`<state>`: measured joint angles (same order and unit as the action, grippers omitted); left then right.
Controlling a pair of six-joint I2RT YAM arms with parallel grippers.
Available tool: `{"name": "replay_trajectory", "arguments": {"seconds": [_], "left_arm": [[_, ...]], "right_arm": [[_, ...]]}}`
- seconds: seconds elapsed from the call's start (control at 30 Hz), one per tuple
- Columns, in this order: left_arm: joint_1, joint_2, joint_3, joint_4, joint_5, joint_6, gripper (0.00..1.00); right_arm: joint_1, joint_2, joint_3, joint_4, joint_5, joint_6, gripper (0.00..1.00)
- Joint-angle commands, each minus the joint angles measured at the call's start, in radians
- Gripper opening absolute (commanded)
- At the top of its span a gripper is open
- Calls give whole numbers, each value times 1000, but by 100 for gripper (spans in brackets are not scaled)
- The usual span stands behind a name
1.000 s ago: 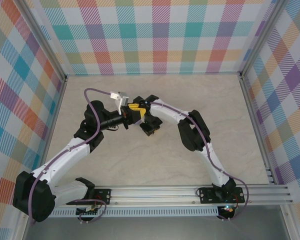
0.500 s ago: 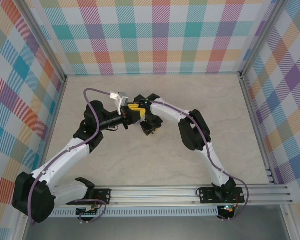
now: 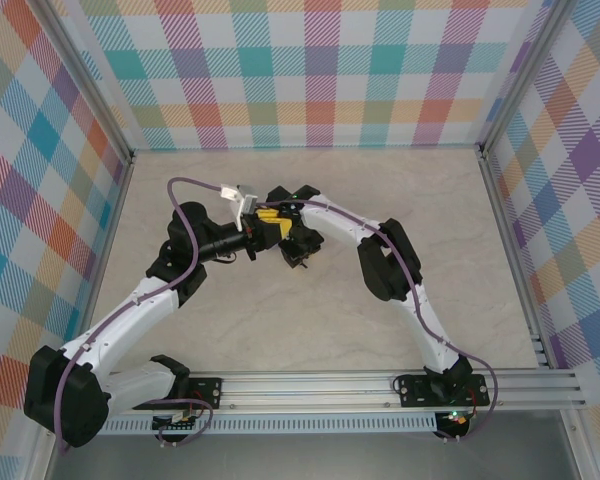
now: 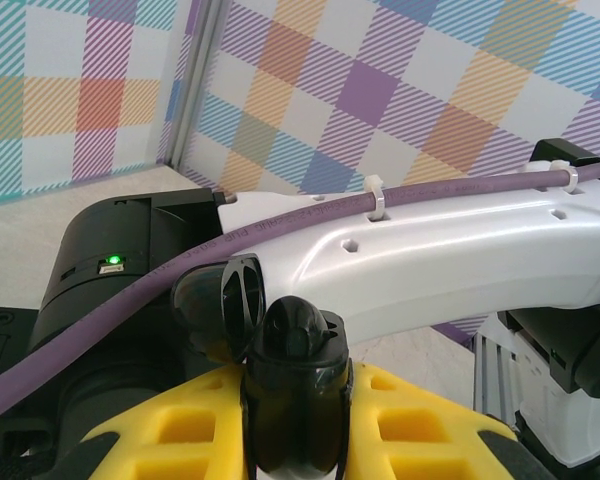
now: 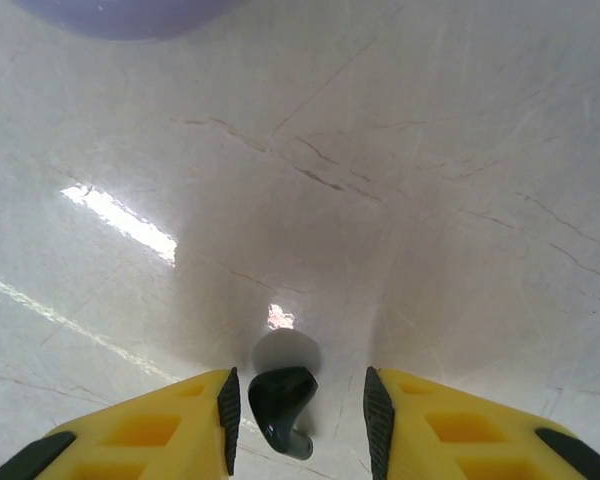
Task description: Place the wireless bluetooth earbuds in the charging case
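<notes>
Right wrist view: right gripper (image 5: 302,408) open astride a black earbud (image 5: 283,398).
Its yellow fingers stand apart, one on each side of the earbud, which lies on the marbled table (image 5: 430,200) and touches neither pad. In the left wrist view, the left gripper (image 4: 295,422) is clamped on a black charging case (image 4: 295,345).
</notes>
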<state>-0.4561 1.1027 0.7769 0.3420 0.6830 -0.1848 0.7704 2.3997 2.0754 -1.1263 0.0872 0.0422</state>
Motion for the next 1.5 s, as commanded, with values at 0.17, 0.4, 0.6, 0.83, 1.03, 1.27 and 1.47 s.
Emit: {"name": "replay_trajectory", "arguments": {"seconds": [0.17, 0.4, 0.6, 0.83, 1.03, 1.27, 1.47], "left_arm": [[-6, -18, 33, 6, 16, 23, 6], [-6, -17, 35, 3, 13, 26, 6], [-6, -13, 33, 3, 12, 27, 6], [-6, -12, 32, -1, 9, 28, 6], [-6, -20, 31, -8, 6, 32, 6], [-6, -21, 30, -15, 4, 33, 6], [-7, -13, 22, -23, -15, 33, 6]], "right_arm": [[15, 53, 49, -50, -3, -29, 38], [20, 70, 51, -61, 18, -27, 33], [26, 70, 42, -69, 55, -33, 30], [23, 59, 36, -72, 94, 1, 24], [-7, 35, 36, -69, 100, 50, 23], [-64, -12, 0, -39, 76, 100, 22], [-116, -73, -90, 24, 30, 126, 23]]}}
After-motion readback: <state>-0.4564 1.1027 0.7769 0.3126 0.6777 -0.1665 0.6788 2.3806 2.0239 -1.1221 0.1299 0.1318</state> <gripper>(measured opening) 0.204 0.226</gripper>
